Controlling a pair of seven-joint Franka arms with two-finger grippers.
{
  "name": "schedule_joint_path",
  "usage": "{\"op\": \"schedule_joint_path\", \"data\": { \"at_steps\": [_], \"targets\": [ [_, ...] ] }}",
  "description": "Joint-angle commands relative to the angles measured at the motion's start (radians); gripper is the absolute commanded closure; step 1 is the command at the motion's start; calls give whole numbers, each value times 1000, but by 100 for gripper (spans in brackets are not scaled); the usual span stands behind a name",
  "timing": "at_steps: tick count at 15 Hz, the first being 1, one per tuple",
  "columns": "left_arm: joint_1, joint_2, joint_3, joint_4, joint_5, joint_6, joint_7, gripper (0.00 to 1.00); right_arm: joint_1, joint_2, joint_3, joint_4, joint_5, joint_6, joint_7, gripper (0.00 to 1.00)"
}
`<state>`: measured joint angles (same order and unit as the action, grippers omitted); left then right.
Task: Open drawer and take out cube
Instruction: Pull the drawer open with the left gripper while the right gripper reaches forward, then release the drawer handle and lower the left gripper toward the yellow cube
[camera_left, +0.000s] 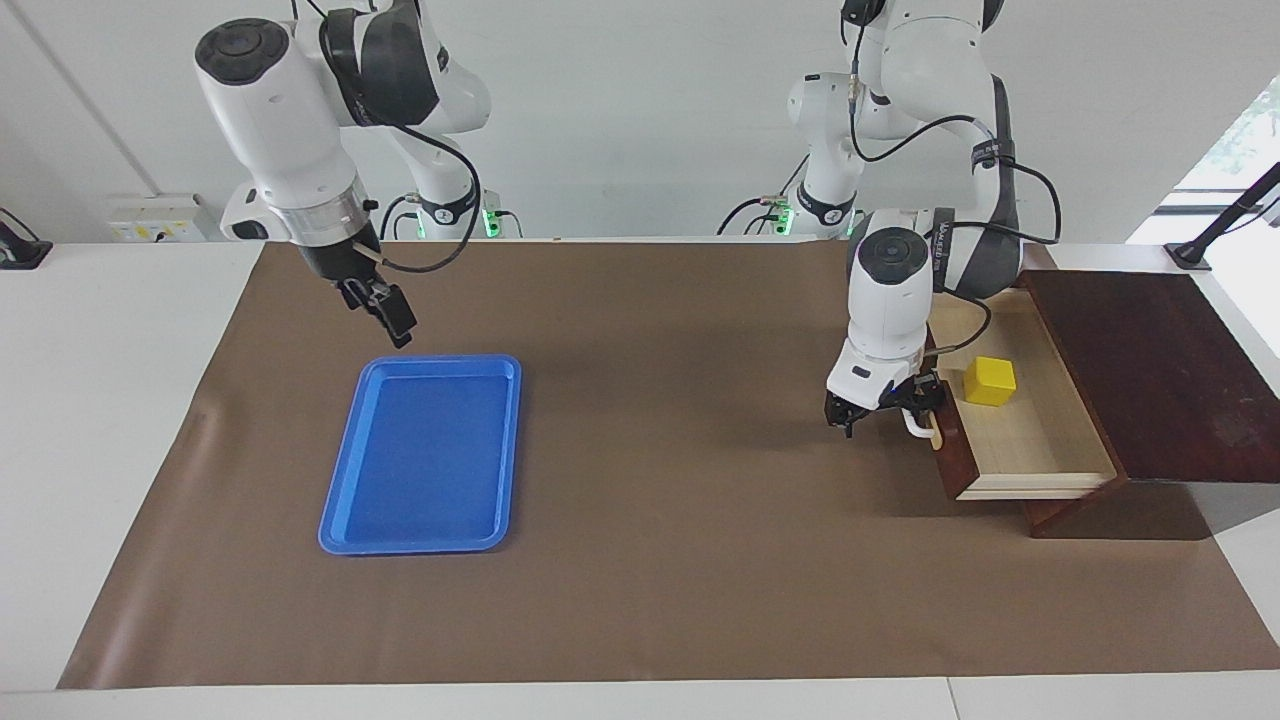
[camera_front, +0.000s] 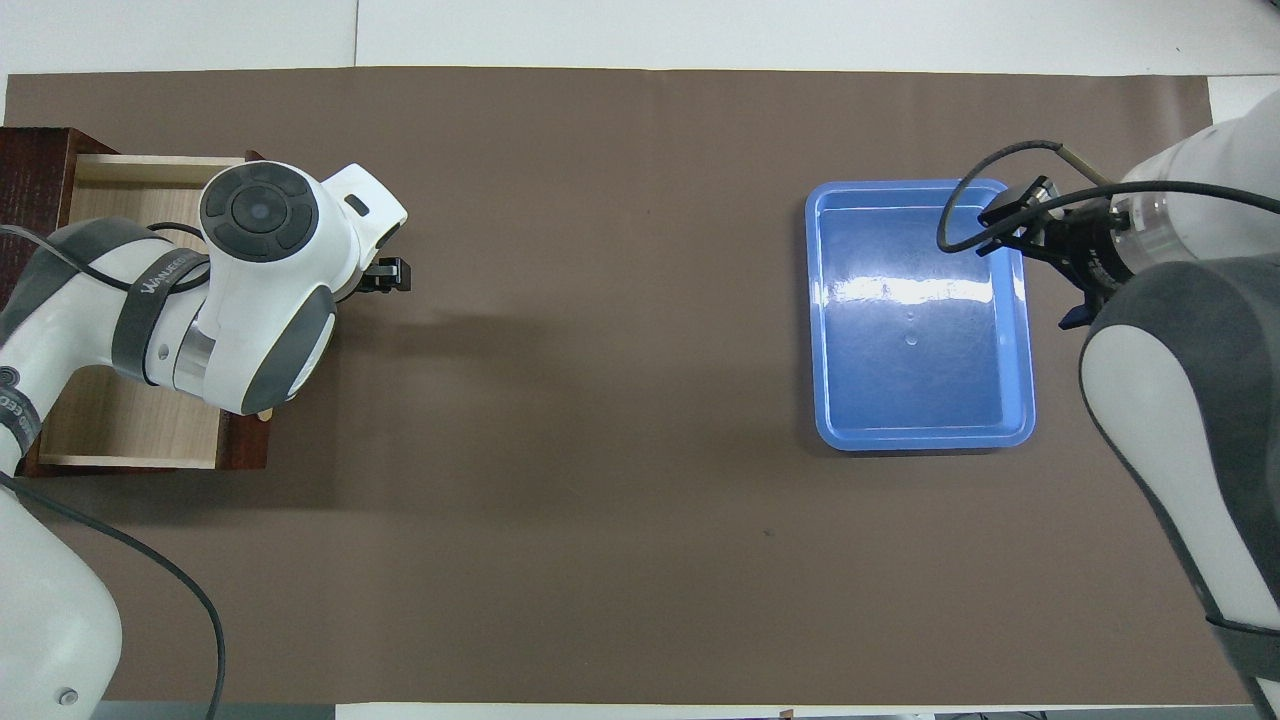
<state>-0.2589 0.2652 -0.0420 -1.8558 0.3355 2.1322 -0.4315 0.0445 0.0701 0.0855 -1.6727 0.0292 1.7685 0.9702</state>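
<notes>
- The drawer (camera_left: 1020, 430) is pulled out of the wooden box (camera_left: 1150, 370), its long axis running 12-to-6 in the facing view.
- The yellow cube (camera_left: 990, 381) sits inside.
- The left gripper (camera_left: 905, 412) is open at the white handle (camera_left: 918, 427).
- The right gripper (camera_left: 385, 305) hovers at the blue tray's (camera_left: 340, 500) 12 o'clock edge; its fingers are open.

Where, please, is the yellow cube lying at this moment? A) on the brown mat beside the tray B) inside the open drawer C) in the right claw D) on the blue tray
B: the cube rests on the pale floor of the pulled-out drawer, apart from the left claw at the handle.
</notes>
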Motion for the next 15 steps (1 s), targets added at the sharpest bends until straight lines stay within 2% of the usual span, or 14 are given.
{"op": "schedule_joint_path", "data": {
  "at_steps": [1, 6, 10, 12, 15],
  "targets": [
    [1, 11, 10, 53, -15, -64, -9, 0, 6, 62, 5, 21, 104, 67, 201, 0],
    [13, 2, 16, 75, -13, -103, -9, 0, 75, 160, 3, 56, 221, 181, 450, 0],
    [3, 28, 14, 265, -91, -288, -15, 0, 112, 229, 3, 146, 365, 155, 541, 0],
    [-5, 40, 14, 340, -98, -374, -24, 0, 133, 299, 5, 247, 373, 94, 585, 0],
    [10, 37, 17, 412, -105, -460, -76, 0, 176, 446, 3, 485, 371, -18, 637, 0]
  ]
}}
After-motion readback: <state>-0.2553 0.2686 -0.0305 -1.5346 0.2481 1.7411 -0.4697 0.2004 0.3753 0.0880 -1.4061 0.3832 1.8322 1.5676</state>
